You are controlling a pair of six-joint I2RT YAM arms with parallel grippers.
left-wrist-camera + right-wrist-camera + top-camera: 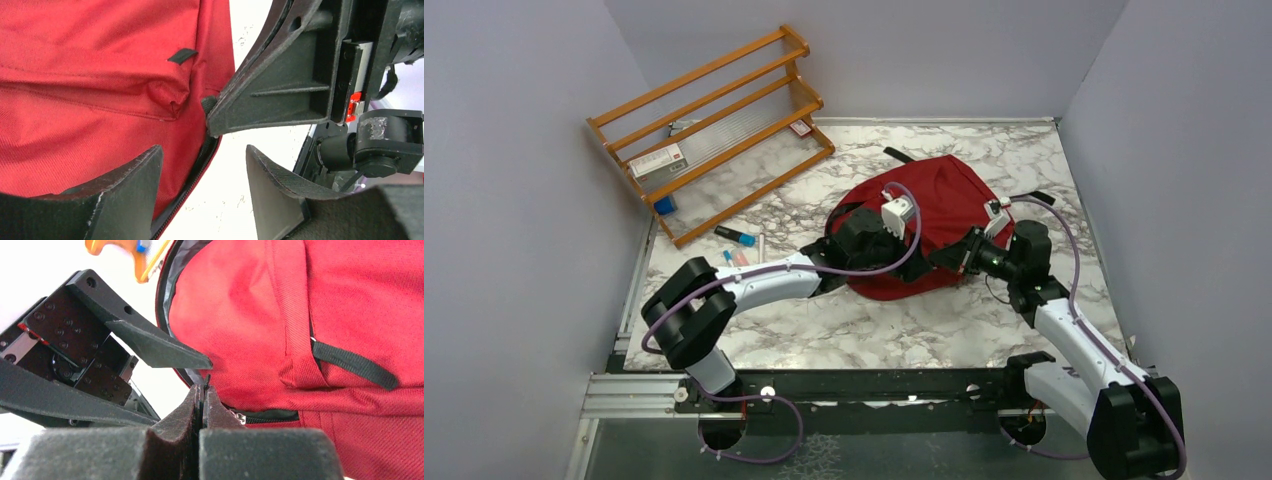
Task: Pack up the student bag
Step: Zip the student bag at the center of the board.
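A wooden shelf (714,120) lay tipped over at the far left of the counter (874,330). A small white box (659,160) sat in it. Some markers (736,237) lay on the counter near the shelf.

The left gripper (204,149) was at the zipper edge of the student bag (944,195). Its two fingers were spread well apart and held nothing. One finger (125,192) was over the red cloth. The other finger was over the bare white counter. The bag's black zipper edge (192,185) ran through the gap between them.

The student bag lay flat in the middle of the counter, between the two arms. It was dark red with black straps.

The right gripper (202,390) came in from the right side, at the same edge of the bag. Its fingers were pressed tight together. A small black tab (209,103) on the bag's zipper edge was pinched at their tips. The two grippers were very close to each other.
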